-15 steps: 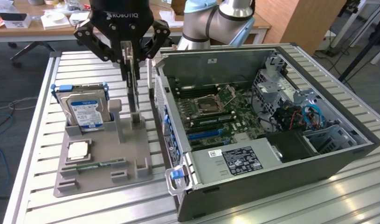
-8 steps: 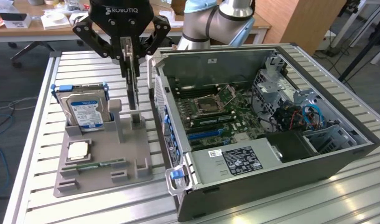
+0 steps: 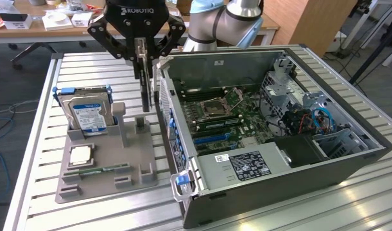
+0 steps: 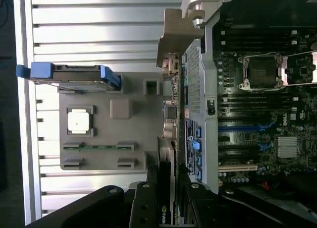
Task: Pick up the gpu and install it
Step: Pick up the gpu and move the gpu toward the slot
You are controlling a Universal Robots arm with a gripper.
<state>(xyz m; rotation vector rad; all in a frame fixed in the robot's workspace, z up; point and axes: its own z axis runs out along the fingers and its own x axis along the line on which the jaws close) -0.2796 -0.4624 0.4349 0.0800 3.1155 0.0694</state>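
- Tool (image 4: 166, 184) fingers (image 4: 143, 205) sit nearest the wrist camera. They are black, with one on each flat side of the graphics card (image 4: 167, 153). The jaws are partway closed and clamped on the card.
- Exterior view: the tool (image 3: 144, 57) hangs from the arm (image 3: 228, 21) and points straight down. It holds the graphics card (image 3: 146, 91) by its upper end.
- Card attitude: it is upright with its long side vertical, and reads as a thin dark strip in the exterior view. In the wrist view a green logo shows on its edge between the fingers.
- Card position: it is in the air and outside the computer case (image 3: 298, 187), just beside the case's perforated outer wall (image 4: 193, 84). It is over the side of the gray holder (image 3: 138, 161) that faces the case.
- The card's lower end is above a small slotted post of the holder and appears clear of it.
- Holder (image 4: 133, 134): a gray tray lying on the surface, to the exterior view's left of the case and just beside it.
- Holder contents:
  - a hard drive (image 3: 90, 113) (image 4: 69, 74) with blue side rails, standing upright at the far end
  - a square processor chip (image 3: 80, 155) (image 4: 79, 123), flat in its recess
  - a green memory stick (image 3: 103, 169) (image 4: 99, 147), standing on its long edge near the front
- Case: it lies with its open side up and the motherboard (image 3: 215, 115) (image 4: 267, 119) exposed. The processor socket and the blue and black slots are visible.
- Power supply (image 3: 244, 166): it has a labelled face and sits at the case's near corner.
- Surface (image 3: 48, 144) (image 4: 99, 20): slatted metal.
- Background: a wooden desk (image 3: 35, 31) with white boxes on it.
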